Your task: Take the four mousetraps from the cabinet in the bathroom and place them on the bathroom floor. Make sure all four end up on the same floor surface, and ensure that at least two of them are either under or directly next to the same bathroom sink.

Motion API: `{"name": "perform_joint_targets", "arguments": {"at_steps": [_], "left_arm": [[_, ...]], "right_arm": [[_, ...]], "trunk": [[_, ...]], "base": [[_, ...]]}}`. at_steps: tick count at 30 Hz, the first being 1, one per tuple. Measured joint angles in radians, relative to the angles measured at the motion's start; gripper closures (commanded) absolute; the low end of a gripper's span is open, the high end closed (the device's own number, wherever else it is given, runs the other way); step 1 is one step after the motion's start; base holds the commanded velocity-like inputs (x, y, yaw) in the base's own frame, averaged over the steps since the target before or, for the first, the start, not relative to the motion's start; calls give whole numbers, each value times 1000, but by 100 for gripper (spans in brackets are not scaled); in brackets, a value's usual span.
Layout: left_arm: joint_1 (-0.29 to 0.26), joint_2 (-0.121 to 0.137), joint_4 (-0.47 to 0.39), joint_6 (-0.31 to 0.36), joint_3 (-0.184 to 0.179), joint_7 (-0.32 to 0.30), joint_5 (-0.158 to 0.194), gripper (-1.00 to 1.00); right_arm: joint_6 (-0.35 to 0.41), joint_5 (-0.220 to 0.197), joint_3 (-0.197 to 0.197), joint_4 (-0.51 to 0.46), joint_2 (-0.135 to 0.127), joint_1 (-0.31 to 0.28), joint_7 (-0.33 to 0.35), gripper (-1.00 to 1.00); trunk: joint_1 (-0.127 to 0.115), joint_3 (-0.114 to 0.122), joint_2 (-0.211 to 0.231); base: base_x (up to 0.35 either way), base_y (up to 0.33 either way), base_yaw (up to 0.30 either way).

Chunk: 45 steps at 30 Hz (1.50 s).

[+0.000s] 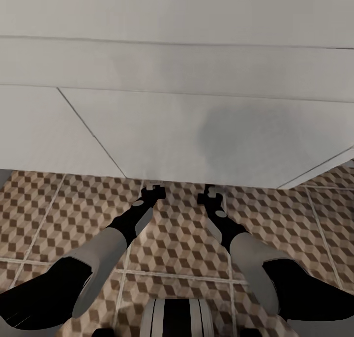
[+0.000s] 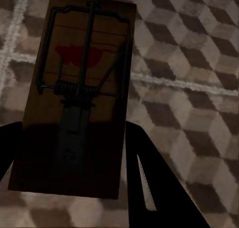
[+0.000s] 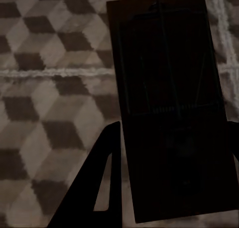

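A: What does the left claw (image 1: 153, 192) carry?

B: It grips a mousetrap (image 2: 79, 93), a tan board with a red patch and a dark spring bar, above the bathroom floor (image 1: 182, 238).

A: And the right claw (image 1: 210, 198)?

B: Clamped on a second mousetrap (image 3: 169, 108), deep in shadow over the same cube-pattern tiles.

A: Where do the claws sit?

B: Side by side, near each other, pointing toward twelve o'clock at a white panelled front (image 1: 196, 130).

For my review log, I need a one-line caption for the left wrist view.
Left tool holding a wooden mousetrap with a red mark, above the cube-patterned bathroom floor.
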Motion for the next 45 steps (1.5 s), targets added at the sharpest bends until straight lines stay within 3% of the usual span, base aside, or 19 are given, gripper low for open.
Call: {"name": "perform_joint_targets", "arguments": {"at_steps": [31, 32, 45], "left_arm": [[0, 0, -2, 0, 0, 0, 0, 100], [0, 0, -2, 0, 0, 0, 0, 100], [0, 0, -2, 0, 0, 0, 0, 100]], "right_arm": [[0, -1, -1, 28, 0, 0, -1, 100], [0, 0, -1, 28, 0, 0, -1, -100], [-1, -2, 0, 30, 0, 0, 3, -100]], "trunk": [[0, 0, 0], [0, 0, 0], [0, 0, 0]], "base": [[19, 0, 0], [0, 0, 0], [0, 0, 0]]}}
